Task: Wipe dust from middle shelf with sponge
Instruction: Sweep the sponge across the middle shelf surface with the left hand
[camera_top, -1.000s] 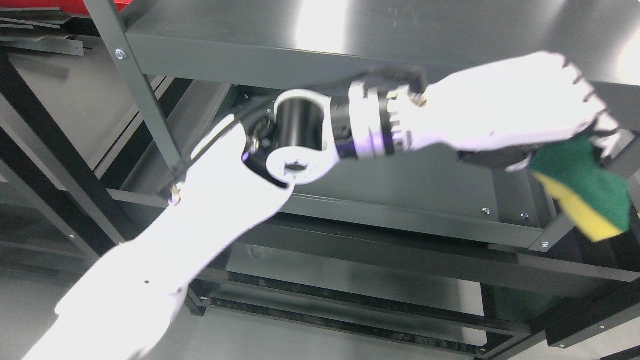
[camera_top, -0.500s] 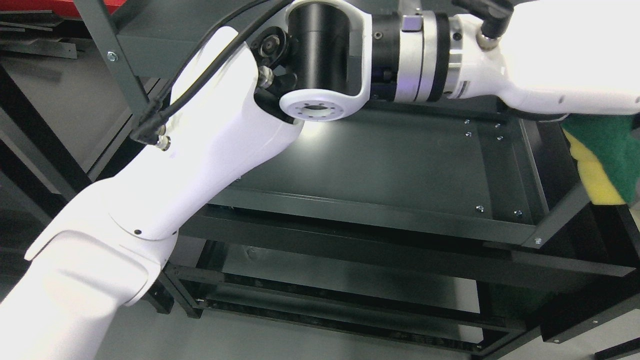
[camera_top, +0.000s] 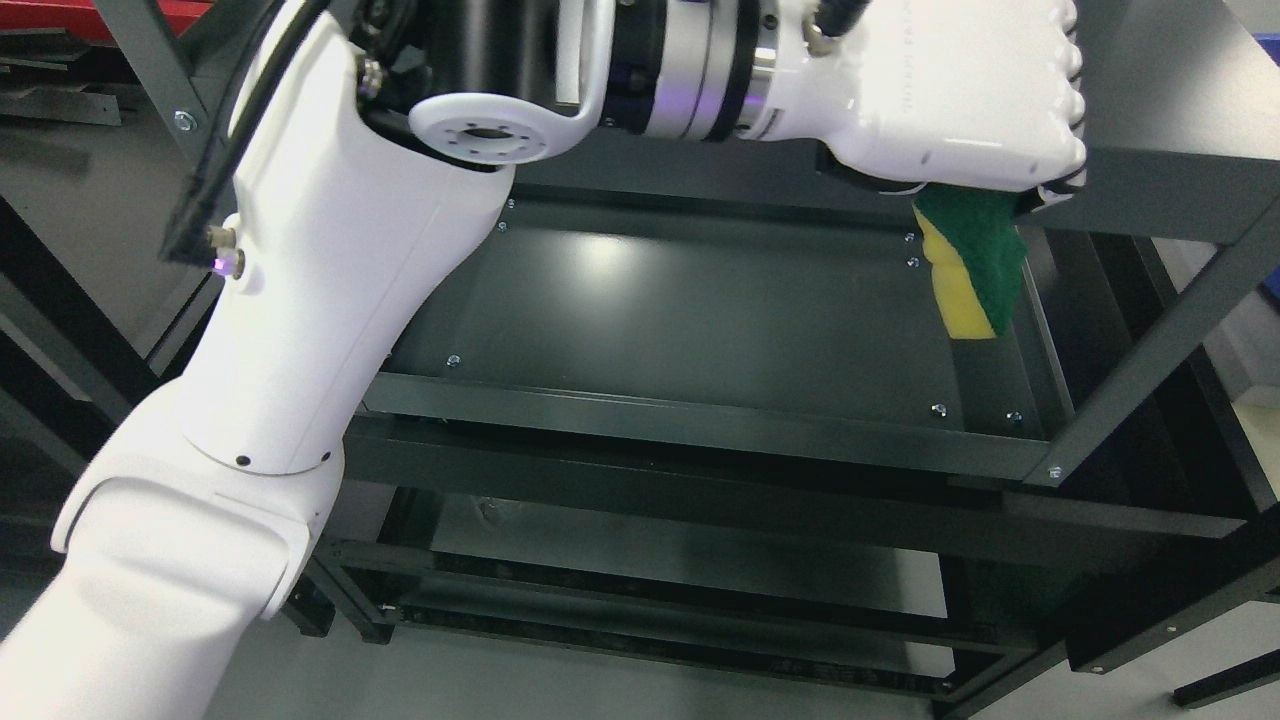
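Note:
My left arm comes in from the lower left and reaches across the top of the picture. My left hand (camera_top: 985, 150) is shut on a green and yellow sponge (camera_top: 970, 265), which hangs down from the fist. The sponge is held above the right part of the dark middle shelf (camera_top: 700, 310) and is not touching it. The fingers are hidden under the back of the hand. My right arm does not show.
The shelf is part of a dark metal rack with a front rail (camera_top: 700, 420), a right front post (camera_top: 1150, 350) and an upper shelf (camera_top: 1180, 120) at the top right. A lower shelf (camera_top: 690, 560) lies below. A red object (camera_top: 40, 12) shows at the top left.
The camera view has shifted. My left hand with the sponge has moved left and up, from the right edge of the picture to over the shelf's right part.

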